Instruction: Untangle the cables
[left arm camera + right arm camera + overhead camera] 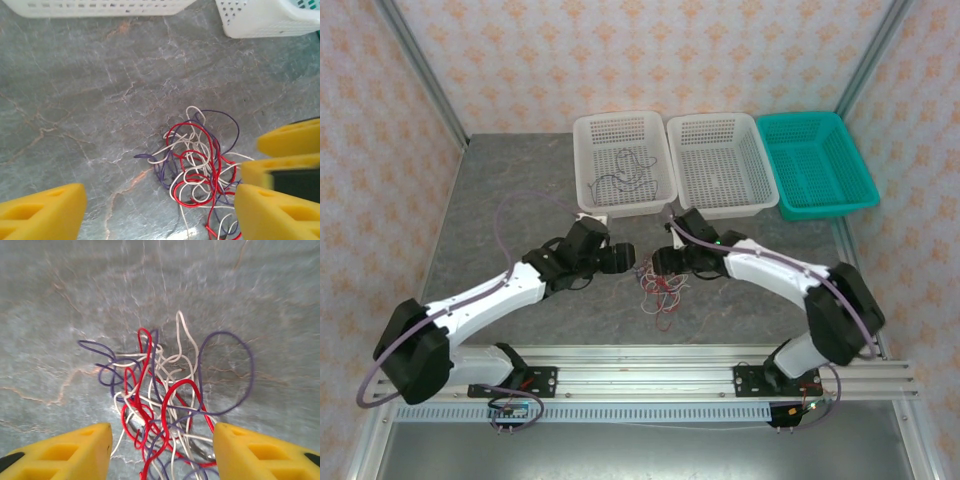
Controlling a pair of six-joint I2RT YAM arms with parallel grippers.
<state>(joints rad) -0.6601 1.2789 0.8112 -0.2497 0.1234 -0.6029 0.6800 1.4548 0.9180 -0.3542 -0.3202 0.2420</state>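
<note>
The cables (pixel 660 290) lie in one tangle of red, white and purple wires on the grey table, between the two arms. My left gripper (pixel 628 261) hovers open just left of the tangle; in the left wrist view the cables (pixel 200 170) lie toward its right finger (pixel 275 212), and nothing is between the jaws. My right gripper (pixel 656 264) is open directly over the pile. In the right wrist view loops of the cables (pixel 165 395) lie between its spread fingers (pixel 265 452). The right gripper's yellow fingers (pixel 287 141) show in the left wrist view.
Three baskets stand in a row at the back: a white one (pixel 618 117) holding a dark wire (pixel 625 172), a second white one (pixel 712 118), and a teal one (pixel 800 117). Patterned walls enclose the table at the back, left and right.
</note>
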